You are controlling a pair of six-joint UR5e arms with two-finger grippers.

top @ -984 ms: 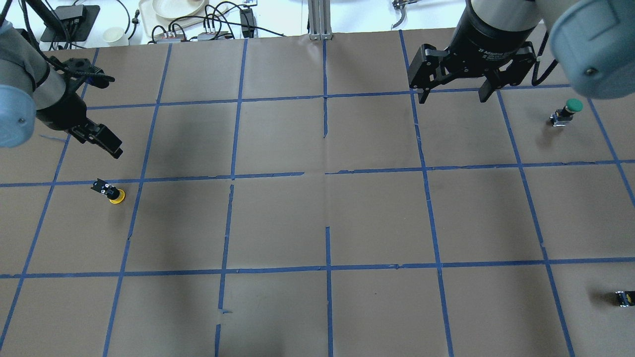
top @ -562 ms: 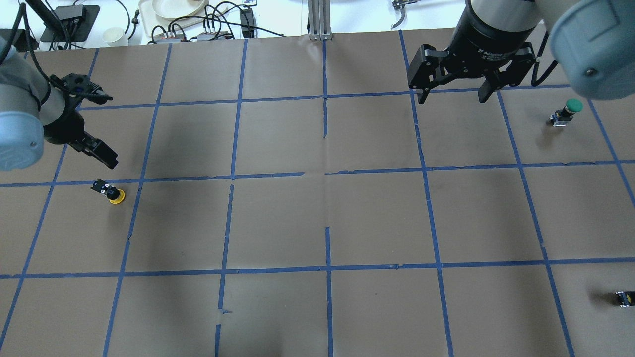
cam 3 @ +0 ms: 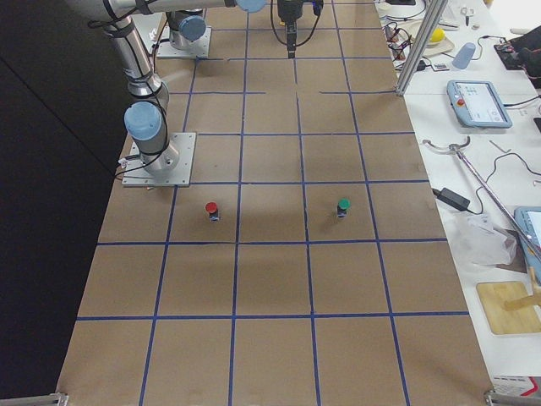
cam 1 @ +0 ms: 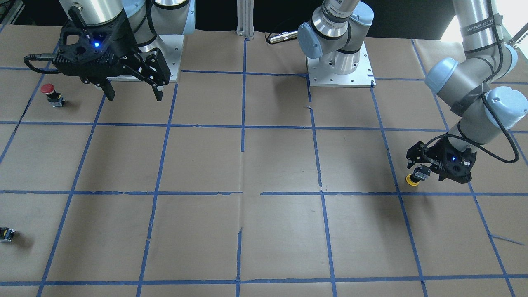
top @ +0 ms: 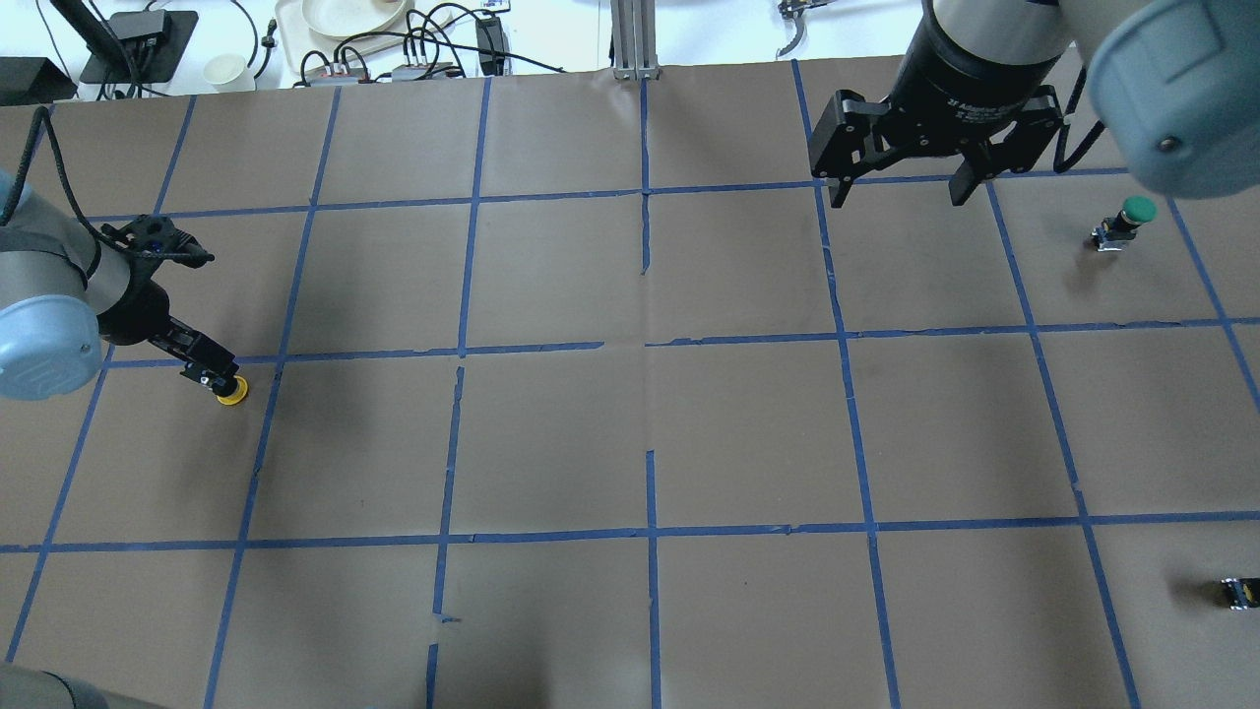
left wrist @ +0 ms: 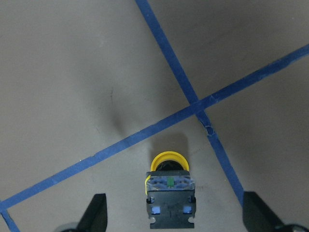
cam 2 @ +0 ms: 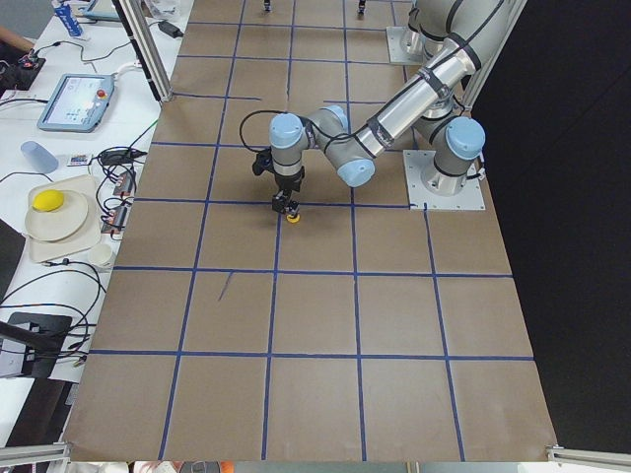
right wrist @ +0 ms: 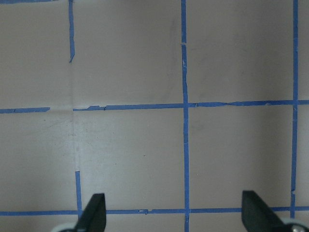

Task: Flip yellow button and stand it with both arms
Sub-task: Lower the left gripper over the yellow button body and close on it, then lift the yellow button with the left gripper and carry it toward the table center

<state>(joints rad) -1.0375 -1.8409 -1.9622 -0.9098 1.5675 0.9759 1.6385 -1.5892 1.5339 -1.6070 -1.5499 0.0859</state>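
The yellow button [top: 232, 394] rests with its yellow cap on the paper and its grey-black contact block [left wrist: 170, 200] raised toward my left wrist camera. It is also in the front-facing view [cam 1: 412, 179] and the exterior left view [cam 2: 293, 217]. My left gripper [left wrist: 174, 215] is open, above the block, not touching. It shows low over the button in the overhead view [top: 209, 372]. My right gripper [top: 898, 192] is open and empty, high over the far right of the table.
A green-capped button [top: 1132, 215] stands at the far right. A red-capped button [cam 1: 49, 93] stands near my right arm's base. Both show in the exterior right view, red [cam 3: 211, 209] and green [cam 3: 342, 206]. Brown paper [top: 650, 433] with a blue tape grid covers the table.
My left gripper has come down and toward the yellow button and is now above its contact block. The button has not moved. The right arm stays almost still.
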